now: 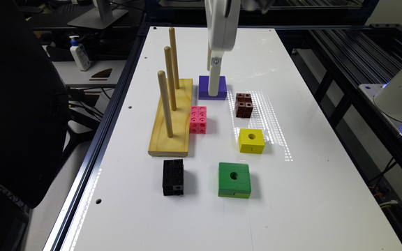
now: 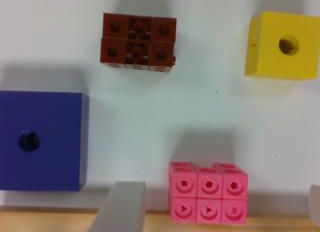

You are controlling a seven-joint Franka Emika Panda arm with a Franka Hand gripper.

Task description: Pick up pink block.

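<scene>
Clearly we are early in the task: the pink block (image 1: 198,119) sits untouched on the white bench (image 1: 291,195), left of frame centre in the exterior view, close beside or touching the long edge of the wooden peg board (image 1: 173,122). Our tool (image 1: 214,82) hangs over the purple block (image 1: 212,88), just above the pink one in that frame. In the wrist view the pink block (image 2: 208,192) lies at the lower middle, between two grey fingertips (image 2: 120,207) at the bottom edge, so the tool looks wide open and holds nothing, though only the tips show. The brown block (image 1: 244,104) and yellow block (image 1: 251,140) stand apart to the right. We judge that lining up, descending, closing and lifting all remain.
</scene>
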